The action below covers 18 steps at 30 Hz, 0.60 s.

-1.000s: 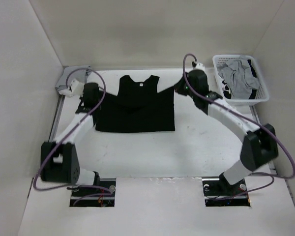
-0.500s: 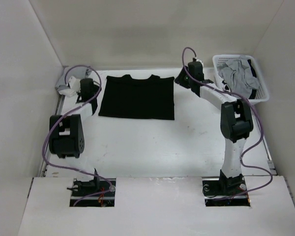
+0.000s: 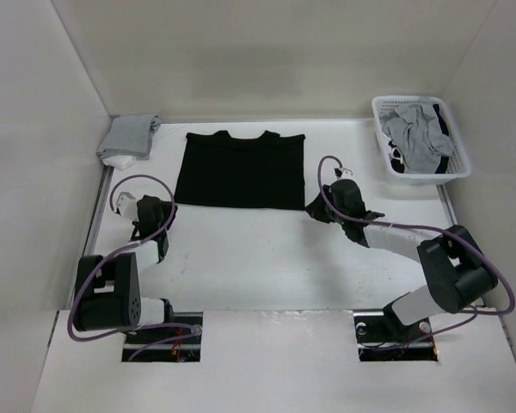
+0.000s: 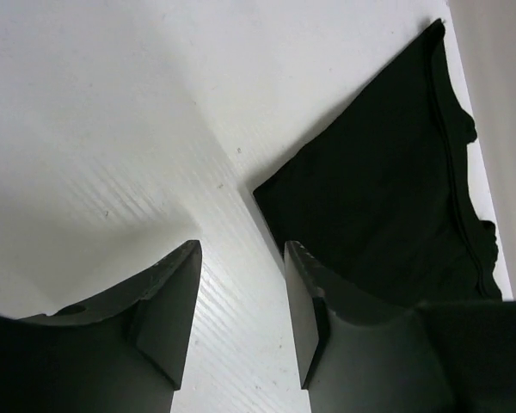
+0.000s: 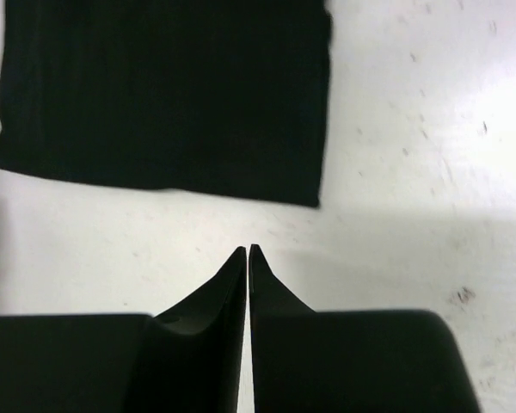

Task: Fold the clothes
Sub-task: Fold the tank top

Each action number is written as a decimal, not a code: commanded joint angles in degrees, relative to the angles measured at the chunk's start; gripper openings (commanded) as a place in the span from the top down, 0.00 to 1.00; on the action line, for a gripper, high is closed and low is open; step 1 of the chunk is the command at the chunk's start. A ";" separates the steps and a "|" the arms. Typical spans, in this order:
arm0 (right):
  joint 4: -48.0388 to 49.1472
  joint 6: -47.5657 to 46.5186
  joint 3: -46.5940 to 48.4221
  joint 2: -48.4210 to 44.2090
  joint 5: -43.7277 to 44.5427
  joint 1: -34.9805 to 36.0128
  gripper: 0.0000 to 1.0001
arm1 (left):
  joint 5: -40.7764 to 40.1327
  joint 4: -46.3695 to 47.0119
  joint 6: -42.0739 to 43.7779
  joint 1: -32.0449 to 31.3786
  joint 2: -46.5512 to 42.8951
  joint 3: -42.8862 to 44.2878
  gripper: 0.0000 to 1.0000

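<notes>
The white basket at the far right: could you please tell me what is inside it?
Crumpled light grey garments fill the white basket. Its floor, and anything lying beneath them, is covered.

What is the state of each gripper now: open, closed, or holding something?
Left gripper: open, holding nothing.
Right gripper: closed, holding nothing.

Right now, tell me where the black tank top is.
In the top view, the black tank top lies flat at far centre, between the grey cloth stack, left, and the white basket, right.
</notes>
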 commanded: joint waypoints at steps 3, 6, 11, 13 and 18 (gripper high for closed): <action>9.34 2.96 -4.21 -0.79 0.54 0.18 0.85 | 5.16 11.22 -1.96 0.51 6.66 1.00 0.57; 11.72 4.37 -5.44 0.00 0.19 0.18 0.80 | 4.99 13.07 -2.58 1.12 10.08 1.79 0.57; 12.87 5.16 -5.36 1.49 0.19 0.18 0.76 | 4.46 16.93 -3.55 1.74 17.29 3.64 0.59; 12.87 5.60 -5.36 2.19 0.54 0.44 0.73 | 4.55 18.60 -4.51 1.92 19.93 4.25 0.61; 14.88 7.01 -6.58 3.08 0.81 0.44 0.70 | 6.30 21.87 -7.15 2.53 25.82 4.96 0.78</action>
